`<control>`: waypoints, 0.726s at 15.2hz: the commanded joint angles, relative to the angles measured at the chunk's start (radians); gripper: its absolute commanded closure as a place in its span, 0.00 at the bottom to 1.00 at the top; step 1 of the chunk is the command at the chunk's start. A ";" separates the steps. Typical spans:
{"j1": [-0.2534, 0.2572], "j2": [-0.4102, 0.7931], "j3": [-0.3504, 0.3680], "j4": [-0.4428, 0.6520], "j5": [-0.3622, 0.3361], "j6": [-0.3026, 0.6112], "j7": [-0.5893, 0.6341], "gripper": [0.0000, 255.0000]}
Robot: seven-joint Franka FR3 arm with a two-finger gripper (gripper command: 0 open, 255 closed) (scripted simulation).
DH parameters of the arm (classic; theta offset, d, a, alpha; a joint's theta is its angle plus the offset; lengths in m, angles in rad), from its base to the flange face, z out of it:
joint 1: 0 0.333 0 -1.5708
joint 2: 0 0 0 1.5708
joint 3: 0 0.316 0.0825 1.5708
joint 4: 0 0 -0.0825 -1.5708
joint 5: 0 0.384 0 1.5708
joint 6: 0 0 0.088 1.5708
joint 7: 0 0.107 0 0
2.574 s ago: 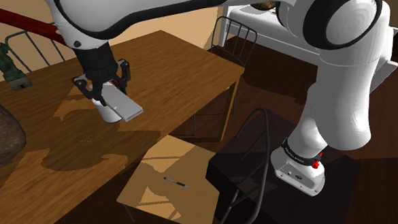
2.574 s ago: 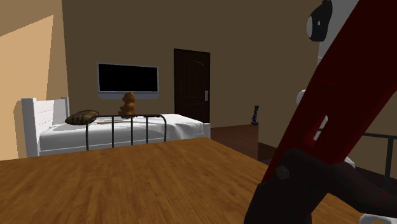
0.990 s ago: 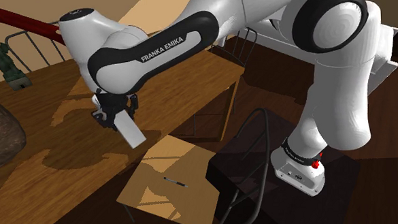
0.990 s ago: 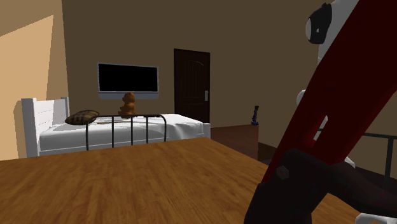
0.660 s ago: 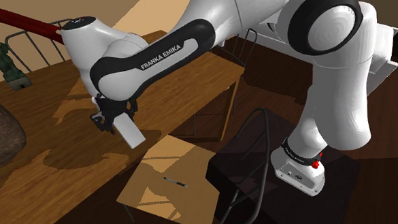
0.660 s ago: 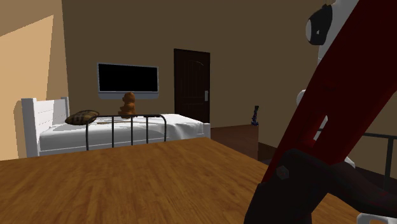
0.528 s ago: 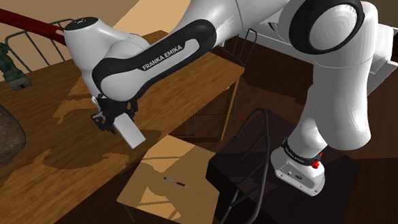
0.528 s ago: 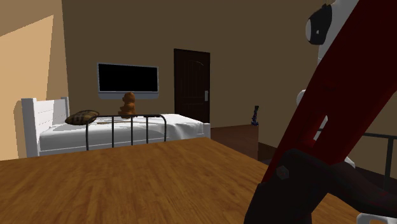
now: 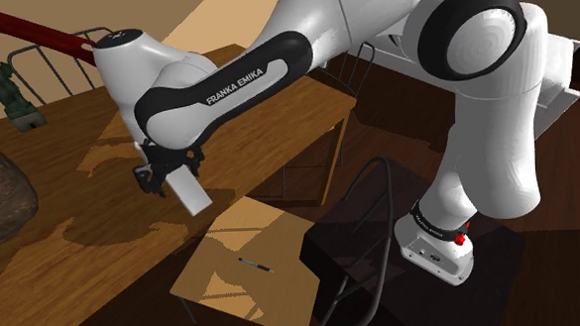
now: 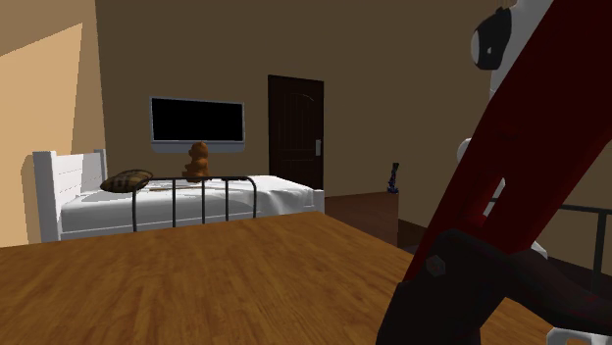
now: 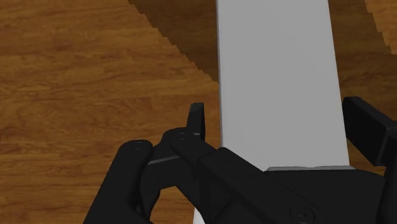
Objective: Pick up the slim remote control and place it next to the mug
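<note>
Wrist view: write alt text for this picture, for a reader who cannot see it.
A plain light-grey slim remote control lies between the two open black fingers of the end effector and stretches away from the camera. Beneath it lies a brown wooden table, partly in shadow.

Remote (image 11: 280,76) far end cut by frame; nr end behind hand (image 11: 281,124).

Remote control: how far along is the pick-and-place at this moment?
Done: the grey remote is picked up, carried over and set down on the wooden table between the gripper's jaws. In hand: the release. Left: moving the gripper away; the jaws are already open.
</note>
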 commanded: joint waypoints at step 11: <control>0.000 -0.036 0.006 0.049 0.012 -0.108 -0.002 0.00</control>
